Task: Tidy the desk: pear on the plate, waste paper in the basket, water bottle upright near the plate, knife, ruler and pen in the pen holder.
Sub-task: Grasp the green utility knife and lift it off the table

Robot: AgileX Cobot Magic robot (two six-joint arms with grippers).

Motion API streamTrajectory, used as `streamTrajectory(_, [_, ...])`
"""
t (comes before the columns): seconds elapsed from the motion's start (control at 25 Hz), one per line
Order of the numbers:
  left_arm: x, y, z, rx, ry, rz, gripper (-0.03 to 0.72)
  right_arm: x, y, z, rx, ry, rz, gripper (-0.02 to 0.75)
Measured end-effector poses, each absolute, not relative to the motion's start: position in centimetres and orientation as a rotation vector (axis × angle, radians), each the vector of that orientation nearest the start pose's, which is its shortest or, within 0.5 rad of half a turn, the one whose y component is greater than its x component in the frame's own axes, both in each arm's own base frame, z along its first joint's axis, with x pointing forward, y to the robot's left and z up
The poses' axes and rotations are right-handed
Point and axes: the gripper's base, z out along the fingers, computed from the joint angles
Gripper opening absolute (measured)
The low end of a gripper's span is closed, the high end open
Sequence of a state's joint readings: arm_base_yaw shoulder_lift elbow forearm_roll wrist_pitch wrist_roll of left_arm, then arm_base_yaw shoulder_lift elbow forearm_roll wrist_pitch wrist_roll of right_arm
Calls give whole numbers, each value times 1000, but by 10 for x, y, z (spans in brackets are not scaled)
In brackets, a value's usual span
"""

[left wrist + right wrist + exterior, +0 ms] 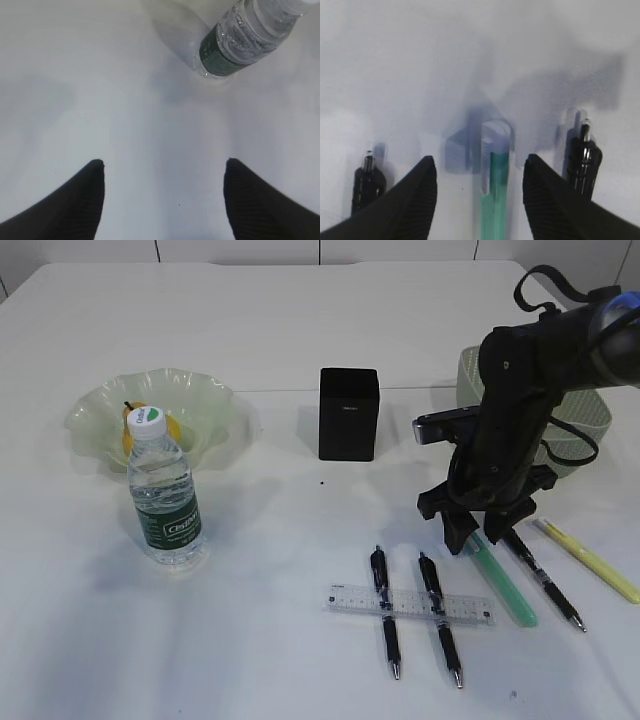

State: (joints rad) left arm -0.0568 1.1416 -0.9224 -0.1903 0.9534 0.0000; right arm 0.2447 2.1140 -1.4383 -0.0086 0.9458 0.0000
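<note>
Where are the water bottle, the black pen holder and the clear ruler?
water bottle (165,502): exterior view, on its label band.
pen holder (348,413): exterior view, middle of its front face.
ruler (410,605): exterior view, bare stretch between the two black pens.

We see a yellow pear (130,432) lying in a pale green wavy-edged glass plate (215,410), with a capped, green-labelled water bottle (163,495) upright just in front. A black pen holder (348,413) stands mid-desk. Before it, a clear ruler (410,604) lies under two black pens (385,610), beside a green knife (503,582).
</note>
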Motion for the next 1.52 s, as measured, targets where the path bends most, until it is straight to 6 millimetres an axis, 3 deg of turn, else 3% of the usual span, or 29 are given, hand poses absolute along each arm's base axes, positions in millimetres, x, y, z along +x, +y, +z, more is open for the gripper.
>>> streamTrajectory(1.52, [210,-26,305,-20,2651,-261,527,393,96,125,-383,3084,-23,408])
